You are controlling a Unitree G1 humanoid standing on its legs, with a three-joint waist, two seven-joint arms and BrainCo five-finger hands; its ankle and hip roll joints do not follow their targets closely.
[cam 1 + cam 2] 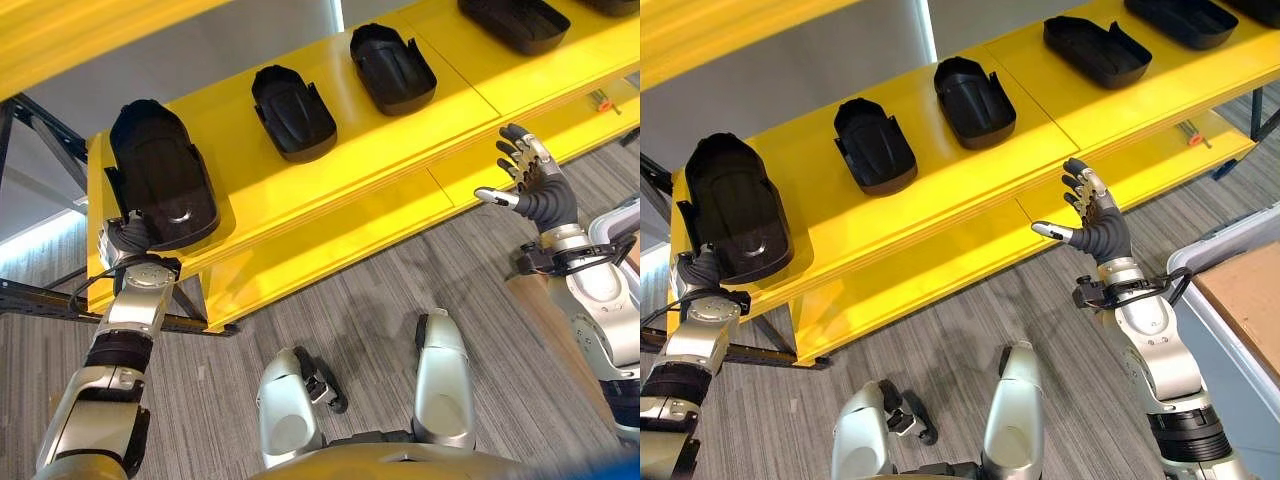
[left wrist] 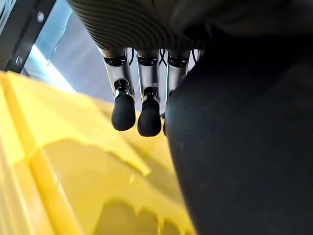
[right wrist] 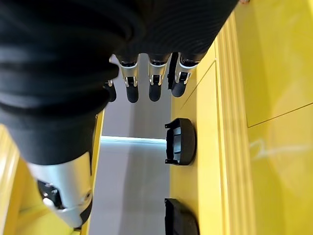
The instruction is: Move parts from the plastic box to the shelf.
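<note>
A black moulded part (image 1: 160,175) is held in my left hand above the left end of the yellow shelf (image 1: 400,130), its near end hanging over the front edge. My left hand (image 1: 125,240) is under that near end, mostly hidden by it. In the left wrist view its fingers (image 2: 123,110) run straight beside the part (image 2: 244,147). My right hand (image 1: 1095,225) is raised in front of the shelf's edge, open and empty, fingers spread. The plastic box (image 1: 1230,240) stands at the lower right.
Five more black parts (image 1: 293,112) (image 1: 392,68) (image 1: 513,22) lie in a row along the shelf, two of them in the right wrist view (image 3: 180,142). A small orange object (image 1: 600,100) sits on the lower shelf. A brown sheet (image 1: 1250,290) lies in the box.
</note>
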